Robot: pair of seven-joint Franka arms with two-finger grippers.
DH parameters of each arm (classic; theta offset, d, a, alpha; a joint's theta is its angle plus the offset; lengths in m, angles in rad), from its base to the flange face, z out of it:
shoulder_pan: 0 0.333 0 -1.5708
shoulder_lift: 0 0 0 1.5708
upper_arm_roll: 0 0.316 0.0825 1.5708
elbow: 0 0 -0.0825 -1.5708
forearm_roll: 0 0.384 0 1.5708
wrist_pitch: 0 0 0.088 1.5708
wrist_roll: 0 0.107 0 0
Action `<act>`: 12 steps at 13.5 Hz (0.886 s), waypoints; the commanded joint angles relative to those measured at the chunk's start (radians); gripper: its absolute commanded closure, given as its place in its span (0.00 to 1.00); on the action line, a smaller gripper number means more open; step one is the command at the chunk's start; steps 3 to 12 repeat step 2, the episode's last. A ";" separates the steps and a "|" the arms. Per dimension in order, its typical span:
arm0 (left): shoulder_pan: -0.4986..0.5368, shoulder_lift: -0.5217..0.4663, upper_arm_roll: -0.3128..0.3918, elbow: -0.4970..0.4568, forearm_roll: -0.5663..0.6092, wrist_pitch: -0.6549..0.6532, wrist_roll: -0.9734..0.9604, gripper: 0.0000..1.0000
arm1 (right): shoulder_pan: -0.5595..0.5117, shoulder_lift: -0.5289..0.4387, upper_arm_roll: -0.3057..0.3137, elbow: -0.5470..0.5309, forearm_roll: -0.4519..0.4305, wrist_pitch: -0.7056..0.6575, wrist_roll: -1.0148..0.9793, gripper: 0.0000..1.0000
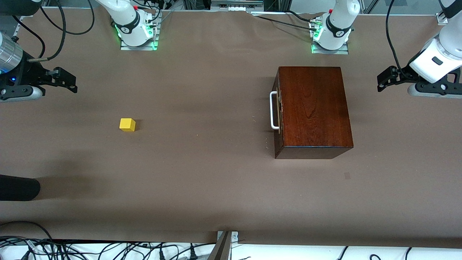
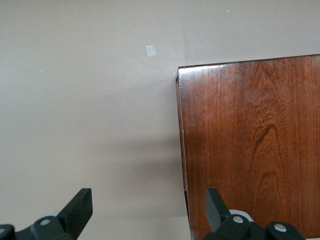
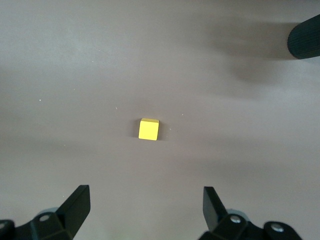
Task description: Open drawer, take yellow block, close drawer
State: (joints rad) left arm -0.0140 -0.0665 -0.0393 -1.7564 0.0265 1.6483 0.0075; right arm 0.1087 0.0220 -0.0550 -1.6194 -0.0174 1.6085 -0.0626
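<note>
Both grippers, left and right, gape wide, empty

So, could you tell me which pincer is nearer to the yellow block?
The right pincer, open at the right arm's end of the table. The left pincer is open past the wooden box, far from the yellow block.

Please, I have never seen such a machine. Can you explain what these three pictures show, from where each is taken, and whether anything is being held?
Two robot arms work at a brown table. The big picture looks down from across the table. The other two come from cameras on the wrists. The left gripper waits over the table beside the wooden box, jaws open and empty. The box's drawer is shut; its white handle faces the yellow block, which lies on the table, not in the drawer. The right gripper waits over its end of the table, jaws open. Nothing is held.
</note>
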 commanded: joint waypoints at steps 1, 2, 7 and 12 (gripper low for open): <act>-0.017 0.013 0.016 0.040 -0.013 -0.031 0.008 0.00 | -0.006 0.009 0.004 0.023 -0.010 -0.006 -0.011 0.00; -0.018 0.013 0.016 0.040 -0.013 -0.033 0.008 0.00 | -0.006 0.009 0.004 0.023 -0.010 -0.006 -0.011 0.00; -0.018 0.013 0.016 0.040 -0.013 -0.033 0.008 0.00 | -0.006 0.009 0.004 0.023 -0.010 -0.006 -0.011 0.00; -0.018 0.013 0.016 0.040 -0.013 -0.033 0.008 0.00 | -0.006 0.009 0.004 0.023 -0.010 -0.006 -0.011 0.00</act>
